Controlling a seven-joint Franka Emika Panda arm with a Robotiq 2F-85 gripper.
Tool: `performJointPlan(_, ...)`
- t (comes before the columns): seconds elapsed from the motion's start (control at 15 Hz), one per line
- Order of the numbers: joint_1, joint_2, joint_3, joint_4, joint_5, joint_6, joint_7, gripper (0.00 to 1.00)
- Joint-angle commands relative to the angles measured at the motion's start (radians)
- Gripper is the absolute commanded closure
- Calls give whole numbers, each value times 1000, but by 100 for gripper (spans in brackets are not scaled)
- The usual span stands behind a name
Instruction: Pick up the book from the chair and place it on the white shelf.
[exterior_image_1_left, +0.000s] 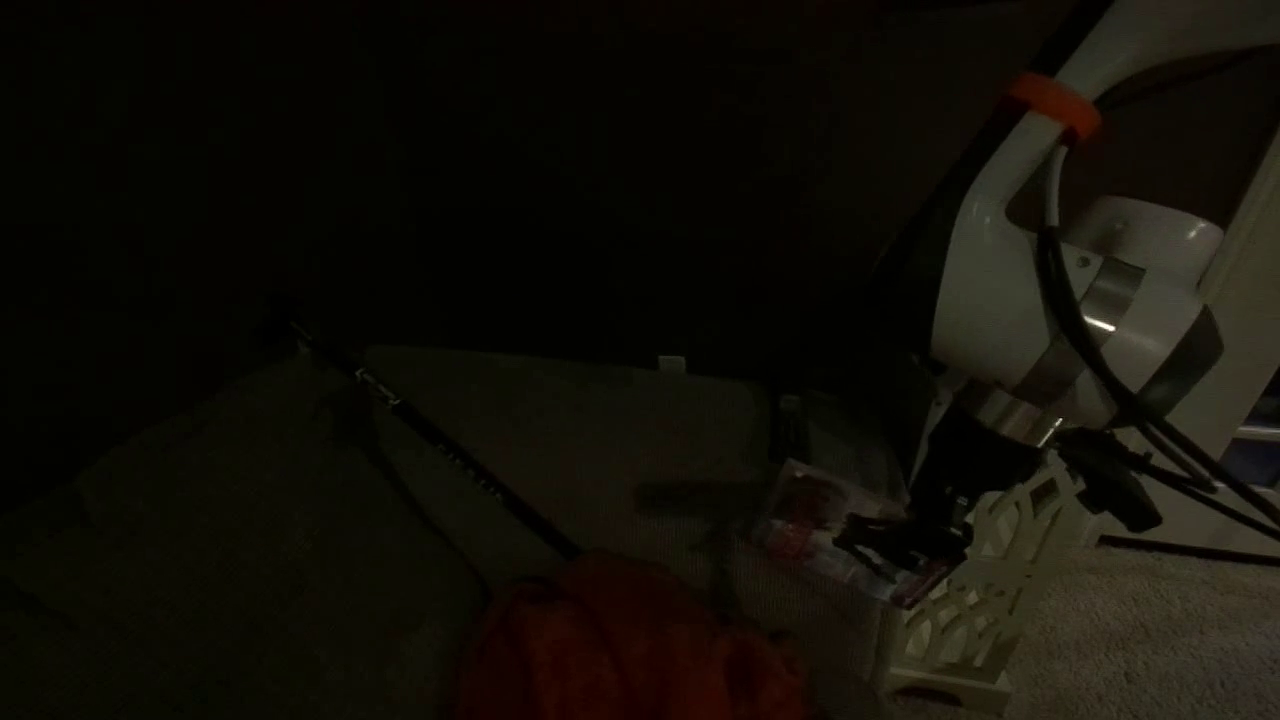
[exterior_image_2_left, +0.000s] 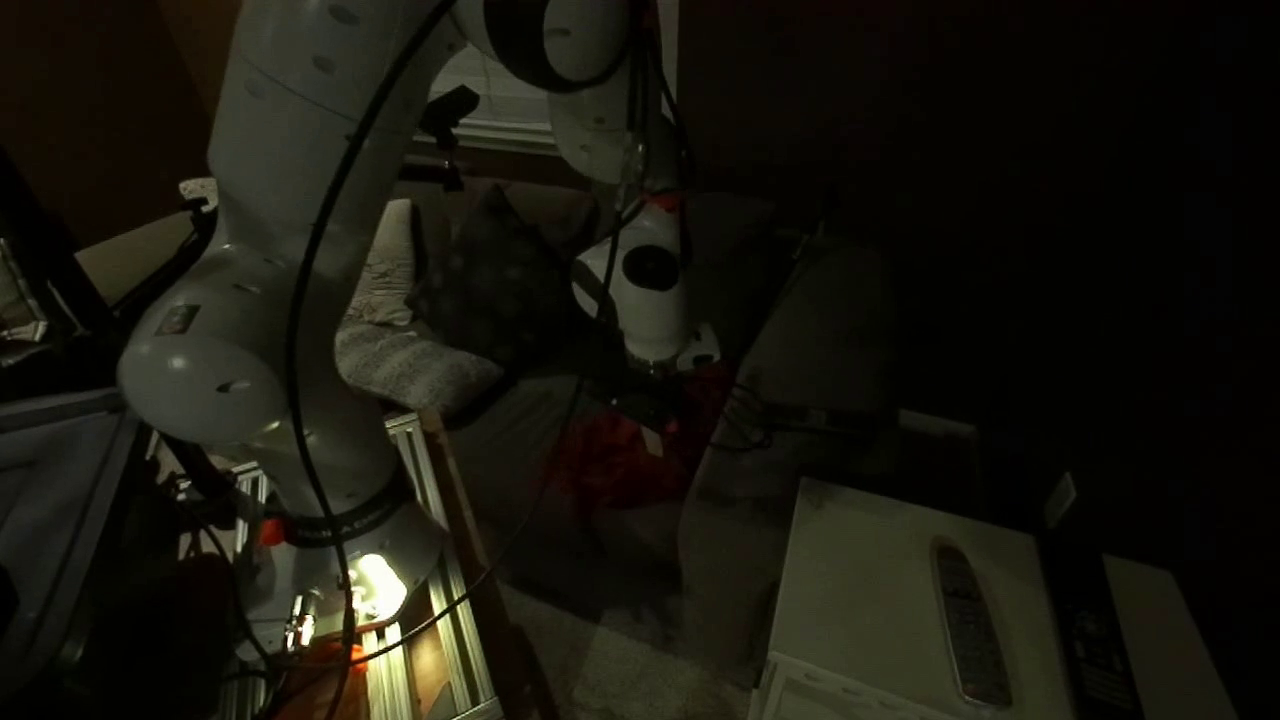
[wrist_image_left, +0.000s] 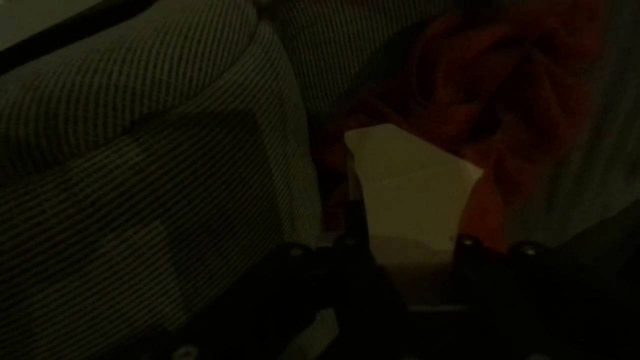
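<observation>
In an exterior view, your black hand (exterior_image_1_left: 872, 550), clamped on the pale, red-patched book (exterior_image_1_left: 812, 530), partly hides the white lattice-sided stand (exterior_image_1_left: 985, 592).

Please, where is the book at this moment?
In an exterior view, the book shows right of the picture's centre, held by the gripper and just left of the white shelf. In the wrist view, the orange-red cloth shows behind it.

Low on the robot arm (exterior_image_2_left: 275, 190), "EMIKA" is picked out on a dark band (exterior_image_2_left: 368, 521); well apart from that arm, white lettering (exterior_image_1_left: 378, 388) on a black pole (exterior_image_1_left: 430, 432) is blurred.
</observation>
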Motion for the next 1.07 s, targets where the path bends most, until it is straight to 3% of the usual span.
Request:
performJointPlan(0.0,42,-147,15,-130,-1,20,26,92)
performJointPlan(0.2,36,-156,13,-126,-7,-5,14,92)
performJointPlan(0.47,25,-258,23,-151,-3,-33,40,92)
performJointPlan(0.73,69,-314,20,-197,3,33,100,92)
performJointPlan(1.0,56,-395,28,-204,47,35,93,92)
